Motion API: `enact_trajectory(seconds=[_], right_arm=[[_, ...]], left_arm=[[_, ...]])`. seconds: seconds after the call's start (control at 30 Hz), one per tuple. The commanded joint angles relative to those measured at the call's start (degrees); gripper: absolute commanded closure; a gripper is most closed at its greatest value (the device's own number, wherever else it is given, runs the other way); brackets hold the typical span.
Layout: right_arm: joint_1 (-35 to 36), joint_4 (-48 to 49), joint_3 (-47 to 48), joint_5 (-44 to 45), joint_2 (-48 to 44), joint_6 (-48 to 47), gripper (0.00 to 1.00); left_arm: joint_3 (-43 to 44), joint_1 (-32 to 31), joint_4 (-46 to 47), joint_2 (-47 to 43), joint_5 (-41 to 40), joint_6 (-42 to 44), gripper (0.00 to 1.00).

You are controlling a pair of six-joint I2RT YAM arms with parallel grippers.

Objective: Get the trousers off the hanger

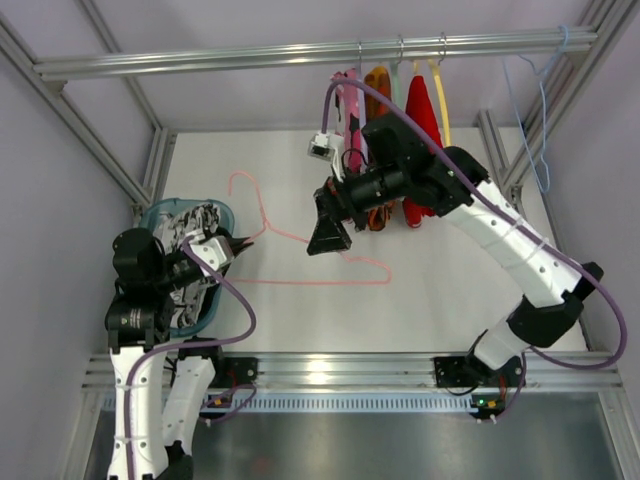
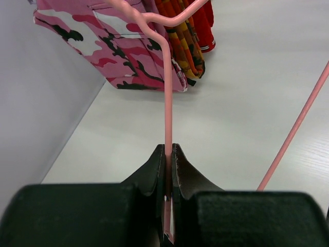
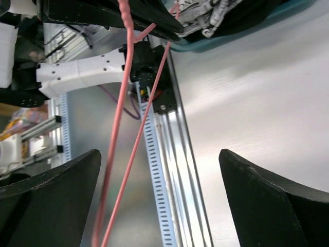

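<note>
The salmon-pink wire hanger (image 1: 320, 281) is bare and stretches across the table, its hook (image 1: 245, 185) toward the back. My left gripper (image 1: 240, 247) is shut on its wire, which the left wrist view shows as the hanger (image 2: 167, 103) running up from between the jaws of the left gripper (image 2: 170, 152). The newspaper-print trousers (image 1: 195, 222) lie bunched in a teal basket (image 1: 150, 215) at the left, off the hanger. My right gripper (image 1: 328, 235) is open and empty above the hanger. In the right wrist view the hanger (image 3: 121, 118) passes near the left finger of the right gripper (image 3: 159, 153), with the trousers (image 3: 205, 15) at the top.
Garments hang from the back rail (image 1: 300, 55): a pink camouflage one (image 2: 113, 46), an orange patterned one (image 2: 180, 36) and a red one (image 1: 422, 120). A yellow hanger (image 1: 440, 100) and a pale blue hanger (image 1: 540, 100) hang there too. Frame posts stand at both sides.
</note>
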Motion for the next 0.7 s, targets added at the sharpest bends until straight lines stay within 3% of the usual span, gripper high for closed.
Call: enact_trajectory(seconds=[0.0, 0.2, 0.43, 0.53, 0.57, 0.63, 0.67], right_arm=[[0.0, -11.2, 7.9, 7.3, -2.9, -7.5, 0.0], [0.5, -22.5, 13.0, 8.5, 0.1, -13.0, 0.02], [7.4, -25.4, 9.5, 15.7, 1.3, -16.6, 0.07], [9.6, -25.3, 8.9, 16.9, 1.9, -16.6, 0.23], [9.8, -25.0, 9.0, 17.0, 2.0, -16.3, 0.36], [9.8, -24.9, 9.4, 18.5, 2.2, -15.9, 0.53], [9.9, -24.9, 9.4, 19.0, 2.2, -15.9, 0.72]], left_arm=[[1.4, 0.3, 2.8, -0.4, -1.6, 3.6, 1.0], [1.7, 0.3, 2.8, 0.0, -4.2, 10.0, 1.0], [3.5, 0.2, 2.7, 2.1, -4.1, 10.1, 1.0], [3.6, 0.2, 2.7, 2.3, -3.9, 10.0, 1.0], [3.5, 0.2, 2.7, 2.1, -4.1, 10.1, 1.0], [3.2, 0.3, 2.7, 1.6, -4.3, 10.4, 1.0], [3.1, 0.2, 2.7, 1.3, -4.5, 10.9, 1.0]])
